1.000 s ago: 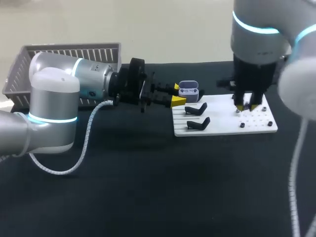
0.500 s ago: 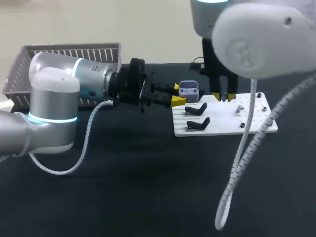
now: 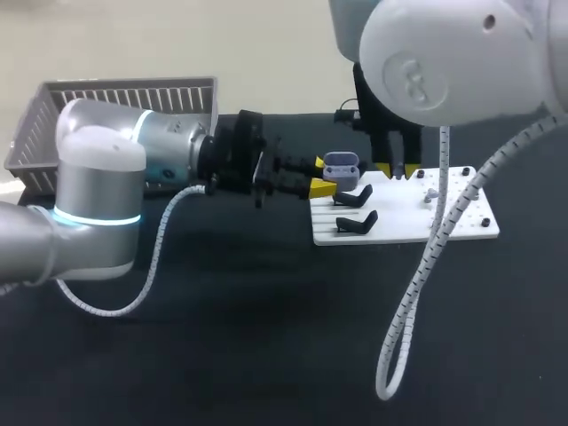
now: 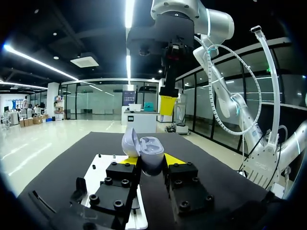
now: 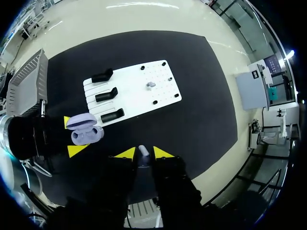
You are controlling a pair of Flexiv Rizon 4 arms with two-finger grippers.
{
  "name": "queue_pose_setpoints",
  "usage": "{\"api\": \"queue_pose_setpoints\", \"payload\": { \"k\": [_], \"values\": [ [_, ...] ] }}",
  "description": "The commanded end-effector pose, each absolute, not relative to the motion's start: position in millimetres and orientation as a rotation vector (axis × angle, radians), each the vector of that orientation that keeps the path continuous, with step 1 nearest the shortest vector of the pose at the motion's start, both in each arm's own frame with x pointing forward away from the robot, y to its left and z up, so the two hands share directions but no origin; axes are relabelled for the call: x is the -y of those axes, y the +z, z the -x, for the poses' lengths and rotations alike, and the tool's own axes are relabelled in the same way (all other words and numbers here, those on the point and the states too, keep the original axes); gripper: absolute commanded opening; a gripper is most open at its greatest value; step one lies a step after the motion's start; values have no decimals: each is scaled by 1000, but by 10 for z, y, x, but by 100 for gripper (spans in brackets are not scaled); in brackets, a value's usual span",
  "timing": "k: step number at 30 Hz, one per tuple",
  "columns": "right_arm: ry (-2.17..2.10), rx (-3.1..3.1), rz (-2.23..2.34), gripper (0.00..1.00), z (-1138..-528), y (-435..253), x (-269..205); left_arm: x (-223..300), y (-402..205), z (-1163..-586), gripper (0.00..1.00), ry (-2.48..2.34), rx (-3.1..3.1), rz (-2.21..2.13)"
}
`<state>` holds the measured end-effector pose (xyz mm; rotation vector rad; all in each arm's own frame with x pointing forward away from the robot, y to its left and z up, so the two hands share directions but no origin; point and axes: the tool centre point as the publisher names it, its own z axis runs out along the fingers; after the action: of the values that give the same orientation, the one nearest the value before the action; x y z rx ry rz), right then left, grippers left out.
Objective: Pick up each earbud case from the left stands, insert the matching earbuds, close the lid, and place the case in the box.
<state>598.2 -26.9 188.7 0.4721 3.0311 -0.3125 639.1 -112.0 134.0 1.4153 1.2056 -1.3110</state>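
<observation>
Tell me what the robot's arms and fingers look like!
Both arms are chunky, rounded silver-white tubes: the left arm and right arm each wear glowing blue rings. A white coiled cable dangles along each. The left gripper and right gripper are black with bright yellow fingertips.

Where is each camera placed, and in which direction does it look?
Head: above and behind, looking down on the table; left arm enters at left, right arm at upper right.
Left wrist: on the left arm, looking level across the table; left jaws grip the open case, right arm above.
Right wrist: on the right arm, looking straight down; right jaws hold an earbud.
Shared: all three show the case and the board.
</observation>
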Motion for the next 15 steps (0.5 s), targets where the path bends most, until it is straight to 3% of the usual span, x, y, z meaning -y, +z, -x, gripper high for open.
{"api": "queue_pose_setpoints", "payload": {
  "k": [1,15],
  "values": [
    [-310,-3027,-473,0,-5967,1883,277,1163,1292,-6420,0,-1316,-1194,-1411],
    [-258,-3014,-706,0,-6007,2014,186,1356,1239,-6338,0,-1330,-1147,-1429]
  ]
}}
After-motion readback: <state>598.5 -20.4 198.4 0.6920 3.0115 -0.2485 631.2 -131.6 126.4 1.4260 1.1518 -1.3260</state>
